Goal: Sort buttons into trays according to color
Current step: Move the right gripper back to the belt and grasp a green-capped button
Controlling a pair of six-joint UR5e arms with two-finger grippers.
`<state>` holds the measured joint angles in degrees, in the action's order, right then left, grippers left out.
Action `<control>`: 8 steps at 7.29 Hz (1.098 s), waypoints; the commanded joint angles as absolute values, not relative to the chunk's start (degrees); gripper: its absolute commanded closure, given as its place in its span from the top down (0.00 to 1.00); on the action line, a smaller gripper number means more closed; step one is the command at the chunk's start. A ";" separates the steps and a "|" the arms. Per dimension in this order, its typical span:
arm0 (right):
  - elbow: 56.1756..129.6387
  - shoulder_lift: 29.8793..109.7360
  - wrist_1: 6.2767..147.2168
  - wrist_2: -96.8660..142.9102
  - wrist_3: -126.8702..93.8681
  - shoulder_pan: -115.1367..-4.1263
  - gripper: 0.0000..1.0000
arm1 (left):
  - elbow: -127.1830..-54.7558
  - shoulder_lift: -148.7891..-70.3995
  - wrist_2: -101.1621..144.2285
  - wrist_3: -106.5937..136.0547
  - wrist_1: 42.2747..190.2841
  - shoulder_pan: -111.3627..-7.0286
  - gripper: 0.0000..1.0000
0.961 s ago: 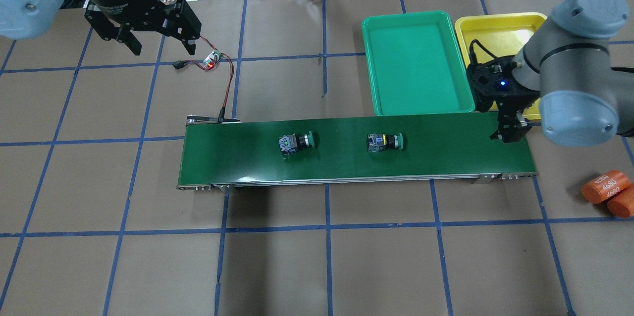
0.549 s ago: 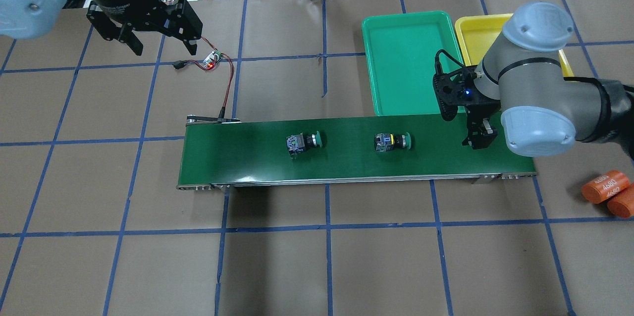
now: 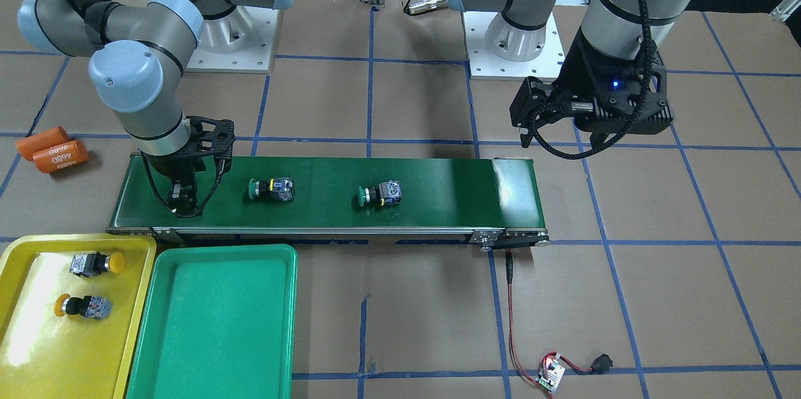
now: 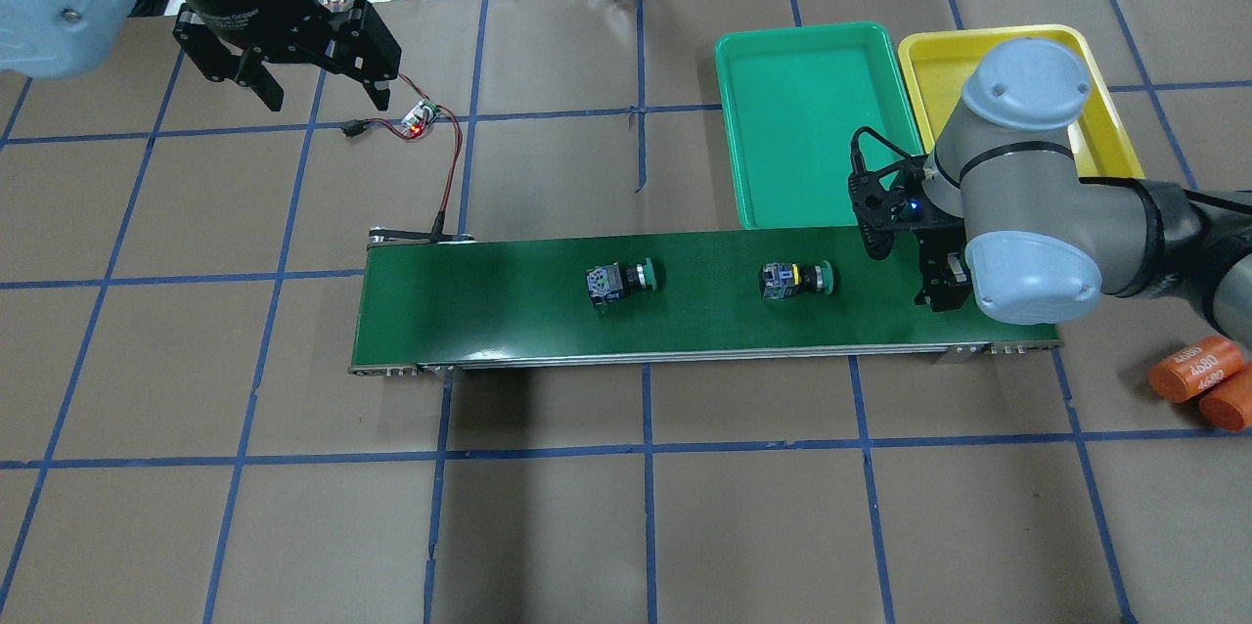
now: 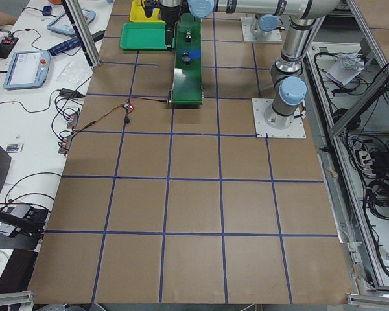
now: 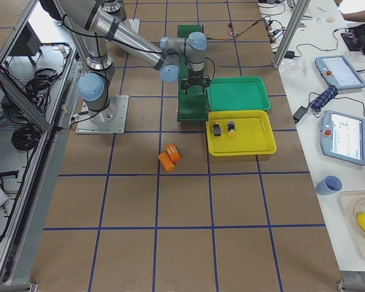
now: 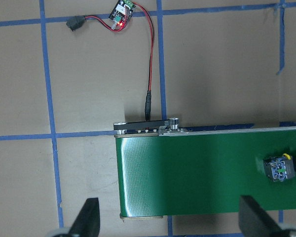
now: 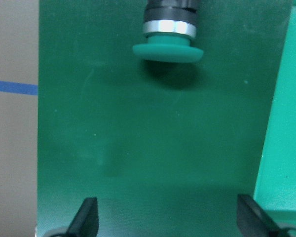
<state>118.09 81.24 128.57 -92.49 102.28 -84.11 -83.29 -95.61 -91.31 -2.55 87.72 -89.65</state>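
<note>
Two green-capped buttons lie on the dark-green conveyor belt (image 4: pixel 489 311), one mid-belt (image 4: pixel 623 280) and one further right (image 4: pixel 797 279). My right gripper (image 4: pixel 944 287) is open, low over the belt's right end, just right of the nearer button. The right wrist view shows that button's green cap (image 8: pixel 167 49) ahead of the open gripper (image 8: pixel 167 222). Two yellow-capped buttons (image 3: pixel 94 263) (image 3: pixel 84 306) lie in the yellow tray (image 3: pixel 37 349). The green tray (image 4: pixel 822 125) holds nothing. My left gripper (image 4: pixel 313 91) is open and empty, high past the belt's left end.
Two orange cylinders (image 4: pixel 1198 370) marked 4680 lie right of the belt. A small controller board (image 4: pixel 421 115) with a red wire runs to the belt's left end. The yellow tray (image 4: pixel 939 66) sits right of the green tray, both behind the belt.
My right gripper has moved left along the belt from its right end, toward the nearer green button. Both green buttons have shifted right on the belt. The left arm stays put.
</note>
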 commanded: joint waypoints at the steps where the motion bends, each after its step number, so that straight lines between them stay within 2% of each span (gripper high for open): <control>1: 118.21 81.21 129.72 -92.72 102.48 -84.02 1.00 | -83.23 -95.71 -91.23 -2.55 87.71 -89.65 1.00; 8: 118.56 81.12 129.73 -91.76 98.64 -84.11 1.00 | -83.58 -95.45 -91.23 -2.55 87.71 -89.65 1.00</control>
<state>118.49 81.13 129.76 -91.84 100.82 -84.11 -83.35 -95.66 -91.23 -2.55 87.72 -89.69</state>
